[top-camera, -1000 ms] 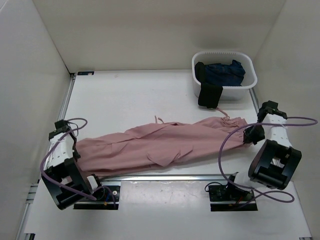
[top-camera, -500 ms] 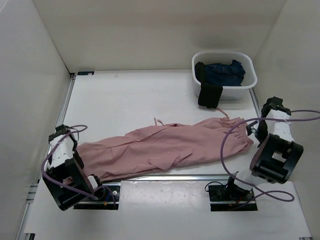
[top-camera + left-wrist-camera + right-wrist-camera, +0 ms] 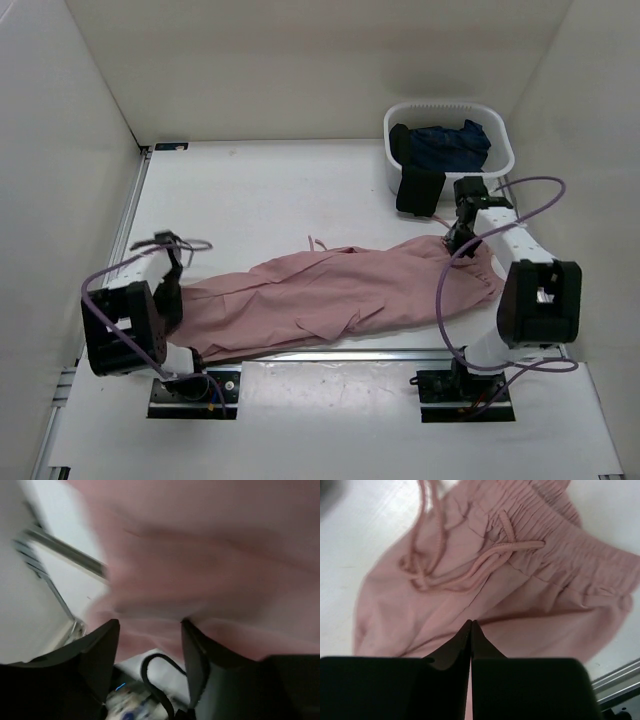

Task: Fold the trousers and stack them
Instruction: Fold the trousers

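Two grippers bracket the trousers (image 3: 340,290), which lie flat on the table (image 3: 250,190) with their long axis running from 8 o'clock to 2 o'clock in the top view. The left gripper (image 3: 149,630) hovers at the leg ends, jaws apart with nothing between them. The right gripper (image 3: 471,625), pinched closed on nothing, hangs over the waistband (image 3: 560,535) — each arm is nearest its own end.

The trousers (image 3: 340,290) are dusty pink, the basket (image 3: 475,186) white, the garment (image 3: 450,145) dark blue.
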`<state>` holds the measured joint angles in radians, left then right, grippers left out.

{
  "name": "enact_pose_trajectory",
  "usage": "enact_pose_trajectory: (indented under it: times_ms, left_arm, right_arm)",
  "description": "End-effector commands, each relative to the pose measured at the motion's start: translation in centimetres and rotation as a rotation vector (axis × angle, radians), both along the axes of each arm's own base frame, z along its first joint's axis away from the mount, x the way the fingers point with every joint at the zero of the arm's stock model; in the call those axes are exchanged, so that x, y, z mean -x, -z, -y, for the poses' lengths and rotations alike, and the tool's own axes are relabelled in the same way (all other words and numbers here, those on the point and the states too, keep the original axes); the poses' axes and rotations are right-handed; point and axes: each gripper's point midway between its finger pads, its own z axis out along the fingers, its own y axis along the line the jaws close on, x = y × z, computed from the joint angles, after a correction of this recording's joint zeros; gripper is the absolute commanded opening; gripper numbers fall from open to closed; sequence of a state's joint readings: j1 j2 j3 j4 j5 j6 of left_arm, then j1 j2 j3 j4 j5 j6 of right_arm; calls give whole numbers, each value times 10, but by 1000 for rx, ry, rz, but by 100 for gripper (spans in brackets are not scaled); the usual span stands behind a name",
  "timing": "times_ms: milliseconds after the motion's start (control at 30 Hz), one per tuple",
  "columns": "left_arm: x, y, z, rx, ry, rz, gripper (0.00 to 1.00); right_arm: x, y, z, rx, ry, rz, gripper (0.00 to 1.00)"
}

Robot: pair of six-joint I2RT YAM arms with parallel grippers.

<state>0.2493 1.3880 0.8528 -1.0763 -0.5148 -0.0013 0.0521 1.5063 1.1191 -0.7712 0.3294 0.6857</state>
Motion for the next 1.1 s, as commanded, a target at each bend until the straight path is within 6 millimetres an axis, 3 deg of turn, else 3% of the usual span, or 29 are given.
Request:
enact_pose_trajectory:
  times_ms: [0,33,100,167,233,300,367,400,467,500,533,633,667,733,800,833,867,967,1067]
  left_arm:
    - [29,31,17,14,82,-114,62]
    - [33,45,20,4,113,-133,58]
    - [29,55,16,-36,136,-136,53]
    - [13,61,9,-82,146,-127,48]
    - [-17,63,6,-94,143,-59,47]
    - [-64,57,1,-112,138,39,47]
    - [-92,56,-3,-128,135,74,46]
    - [-124,43,-7,-141,131,148,46]
    - [-150,43,-10,-146,129,178,46]
    - [-175,30,-12,-157,125,236,46]
    - [-186,29,-14,-159,125,249,46]
    - [-194,27,-11,-189,146,215,51]
    - [-191,26,-12,-197,145,202,56]
    - [-171,25,-7,-161,153,158,61]
    - [-157,22,0,-118,158,144,68]
    - [-150,20,1,-115,159,123,68]
    - [-144,20,-1,-105,149,116,70]
    - [-128,26,3,-84,152,68,70]
    - [-111,35,6,-64,154,17,71]
  right_arm:
    - [-5,31,-6,-62,87,-24,1]
    - [-3,47,-5,-78,125,-60,0]
    - [-7,60,-5,-125,188,-77,0]
    - [-5,78,-4,-142,228,-124,0]
    - [-6,87,-1,-153,294,-140,0]
    - [-7,87,10,-142,366,-125,0]
    - [-9,87,17,-136,441,-106,0]
    - [-6,85,23,-123,474,-94,0]
    - [-9,82,28,-127,531,-66,0]
    - [-11,77,28,-132,540,-50,0]
    - [-12,74,28,-134,540,-39,0]
    - [-22,71,26,-166,500,-30,0]
    - [-32,64,24,-171,428,-20,0]
    - [-46,54,19,-194,318,-11,8]
    - [-58,31,20,-176,189,25,18]
    - [-56,22,20,-167,161,27,25]
    - [-53,2,21,-153,124,65,49]
    - [-25,-29,25,-147,131,96,85]
    - [20,-38,35,-141,235,74,99]
